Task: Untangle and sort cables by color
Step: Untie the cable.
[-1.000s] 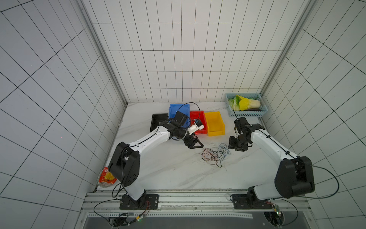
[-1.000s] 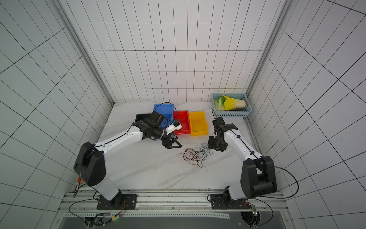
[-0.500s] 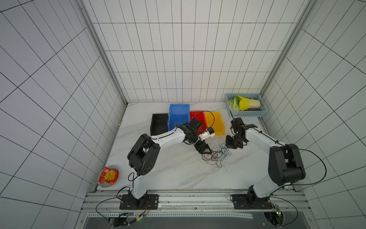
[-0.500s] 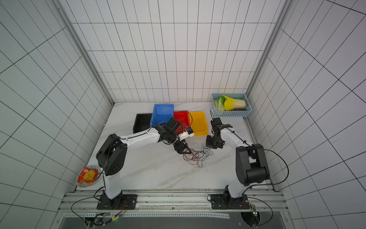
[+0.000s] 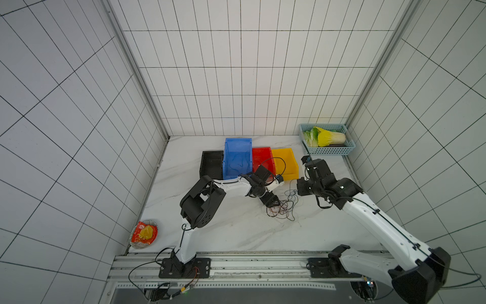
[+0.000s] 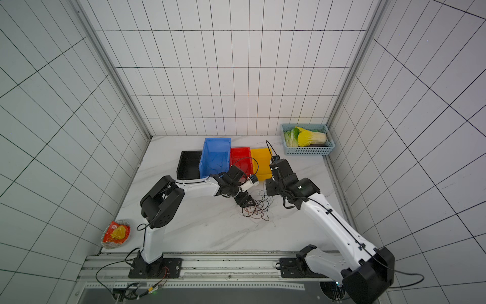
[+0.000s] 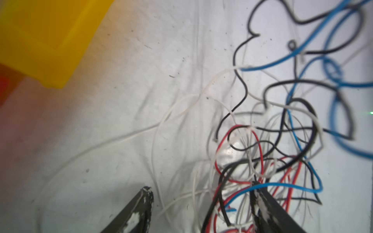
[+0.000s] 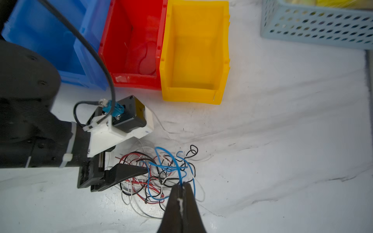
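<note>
The cables (image 8: 170, 171) are blue, red, black and white. The table (image 5: 223, 226) is white with grey veins. The basket (image 8: 314, 26) is pale blue, dotted with holes.

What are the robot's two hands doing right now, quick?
Left gripper: open, tips down in the cables.
Right gripper: shut on a blue cable.

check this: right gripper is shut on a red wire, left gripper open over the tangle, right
No: the right gripper is shut on a blue wire, not red; the right wrist view shows it. The left gripper is open over the tangle.
</note>
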Controlling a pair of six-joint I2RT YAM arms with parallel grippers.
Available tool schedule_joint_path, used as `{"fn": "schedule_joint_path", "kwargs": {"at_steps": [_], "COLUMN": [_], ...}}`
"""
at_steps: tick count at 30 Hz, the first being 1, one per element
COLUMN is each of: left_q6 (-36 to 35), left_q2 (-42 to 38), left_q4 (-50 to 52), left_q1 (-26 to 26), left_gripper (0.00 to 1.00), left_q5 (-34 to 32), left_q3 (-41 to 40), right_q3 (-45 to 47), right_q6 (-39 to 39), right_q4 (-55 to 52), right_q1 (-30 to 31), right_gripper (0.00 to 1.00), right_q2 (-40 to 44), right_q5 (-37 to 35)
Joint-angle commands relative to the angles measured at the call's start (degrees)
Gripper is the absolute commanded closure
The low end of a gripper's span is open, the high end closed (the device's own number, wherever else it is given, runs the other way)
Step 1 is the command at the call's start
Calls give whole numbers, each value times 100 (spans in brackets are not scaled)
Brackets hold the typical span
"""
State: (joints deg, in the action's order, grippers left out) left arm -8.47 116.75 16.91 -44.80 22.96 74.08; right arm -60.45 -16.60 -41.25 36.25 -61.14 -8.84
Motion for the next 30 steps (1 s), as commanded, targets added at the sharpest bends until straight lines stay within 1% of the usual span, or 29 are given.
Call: {"fn": "schedule_joint_path", "kwargs": {"at_steps": [1,4,6,9,12,14,17,21,24,27,30], "left_q6": [228,266,216,128,104,46,-88,-364,-342,-298,-296], "left_q2": [-19,40,21,-47,-86,-121,-196,-232,-172,-94,-71], "left_q4": [-413,-411,-413,-412,-379,-310,-235,-144,-144,-139,-60], "left_q1": [32,36,41,49,96,112,146,76,76,41,24], "left_gripper": [27,27,27,27,26,27,26,27,27,27,27], "left_q5": [-391,-281,-240,-267,-205,-154,-94,-289,-133,-27,53], "left_q3": [-291,-312,-329,-377,-354,-329,-305,-331,-350,-342,-277], "right_q3": [-290,-429,-631,-1029,-1397,-1540,-1830,-2319,-2525,-2675,-2786], "right_q6": [-88,-59,-54,23,294,408,651,971,1153,1176,1165], "right_q4": [250,454,487,453,452,592,766,811,842,980,1160], "right_q1": [106,128,139,139,138,137,137,137,137,137,138], "right_gripper": [100,100,100,100,100,100,100,100,100,100,100], "right_q2": [592,1072,1256,1398,1504,1576,1606,1545,1535,1547,1495], "right_q5": [-395,-161,-135,-17,244,209,185,475,631,509,551]}}
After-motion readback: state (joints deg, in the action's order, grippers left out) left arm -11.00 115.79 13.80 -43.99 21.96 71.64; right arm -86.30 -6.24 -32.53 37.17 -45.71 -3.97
